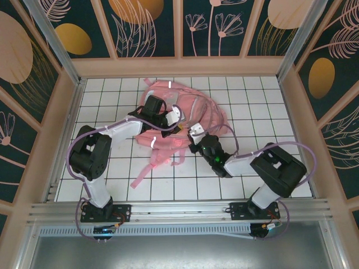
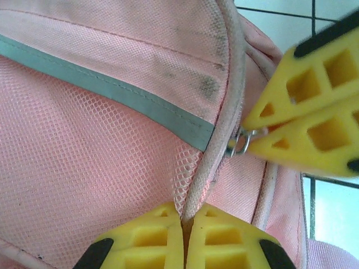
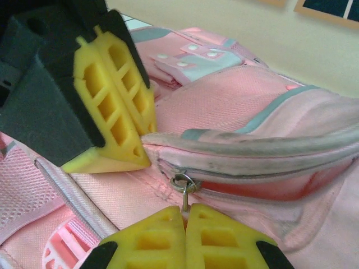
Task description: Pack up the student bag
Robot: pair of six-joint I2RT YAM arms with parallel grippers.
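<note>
Two claws are gripping the pink bag (image 1: 190, 109) mid-table (image 1: 252, 101): left claw (image 2: 184, 217) pinching its piped seam (image 2: 203, 168), right claw (image 3: 185, 216) pinching the zipper pull (image 3: 183, 186).

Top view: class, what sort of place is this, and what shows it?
Probably a robot test cell: a white gridded table walled by patterned panels, with a left arm and right arm bolted to a metal rail, handling a pink backpack.
</note>
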